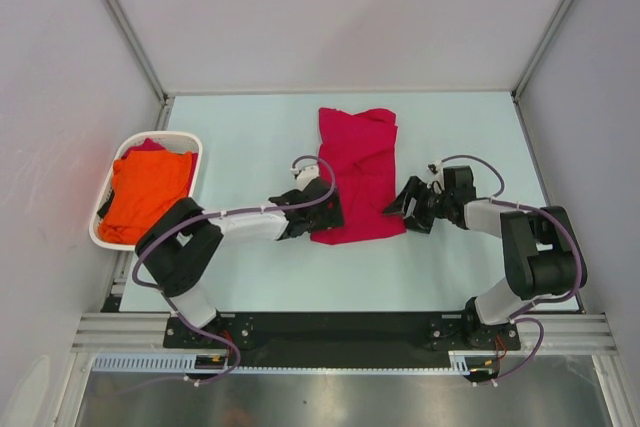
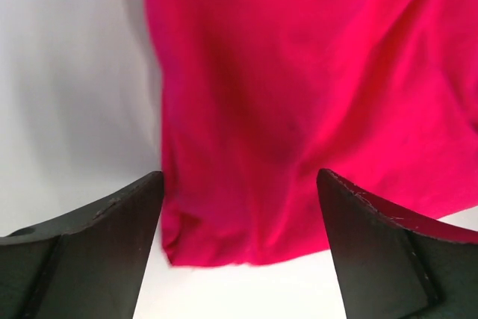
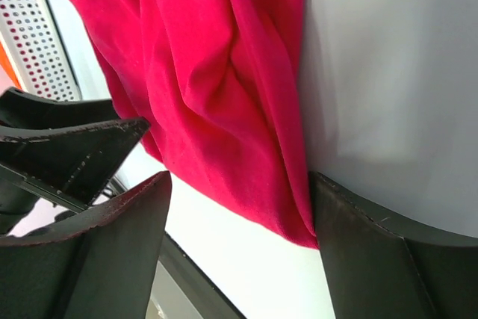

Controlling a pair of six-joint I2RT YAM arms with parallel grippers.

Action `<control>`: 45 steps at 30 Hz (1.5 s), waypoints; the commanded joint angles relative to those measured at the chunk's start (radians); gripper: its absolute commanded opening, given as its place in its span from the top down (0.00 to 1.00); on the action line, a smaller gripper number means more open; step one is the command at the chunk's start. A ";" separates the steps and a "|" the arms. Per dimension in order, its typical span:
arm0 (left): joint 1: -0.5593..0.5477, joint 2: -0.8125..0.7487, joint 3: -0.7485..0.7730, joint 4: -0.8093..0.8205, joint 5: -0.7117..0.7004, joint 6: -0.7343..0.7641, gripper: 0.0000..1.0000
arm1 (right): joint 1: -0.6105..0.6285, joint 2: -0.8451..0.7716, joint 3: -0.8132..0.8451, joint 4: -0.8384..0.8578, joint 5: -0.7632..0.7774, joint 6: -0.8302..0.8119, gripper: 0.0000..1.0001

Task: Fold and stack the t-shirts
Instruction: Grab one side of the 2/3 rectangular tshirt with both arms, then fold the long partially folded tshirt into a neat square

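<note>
Two shirts show in the overhead view. The crimson short-sleeved cloth t-shirt (image 1: 355,177) lies on the pale table (image 1: 250,127) near its middle, folded into a long strip that runs away from the arms. The bright orange cloth t-shirt (image 1: 145,192) sits bunched in the white oval plastic basket (image 1: 196,147) at the table's left edge, with a bit of crimson cloth peeking out behind it. The left gripper (image 1: 325,205) is low at the crimson shirt's near left edge. The right gripper (image 1: 405,202) is at its near right edge. From up here I cannot judge the jaws.

The left wrist camera fills that in. The left gripper (image 2: 239,177) stands wide open, and its two dark fingers (image 2: 97,244) straddle the near corner of the crimson shirt (image 2: 299,72). Nothing is pinched. I cannot tell whether either pad touches the cloth. The table (image 2: 75,72) shows bare to the left of the hem.

The right wrist camera shows folds that the other views flatten. The crimson shirt (image 3: 209,72) is creased into long ridges. The right gripper (image 3: 239,181) is open too, a little less wide. The shirt's edge lies just beside one finger (image 3: 373,259); contact is unclear and nothing is held. At the frame's left I see the left gripper (image 3: 75,147) and a white perforated surface (image 3: 45,35) beyond it.
</note>
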 commanded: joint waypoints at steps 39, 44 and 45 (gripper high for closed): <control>0.104 0.063 0.441 -0.440 0.028 0.178 1.00 | -0.019 0.032 0.292 -0.127 0.029 -0.047 1.00; 0.167 0.133 0.549 -0.440 0.065 0.224 1.00 | -0.025 0.128 0.374 -0.014 0.026 0.001 1.00; 0.175 0.159 0.588 -0.442 0.070 0.237 1.00 | -0.025 0.138 0.403 -0.002 0.029 0.008 1.00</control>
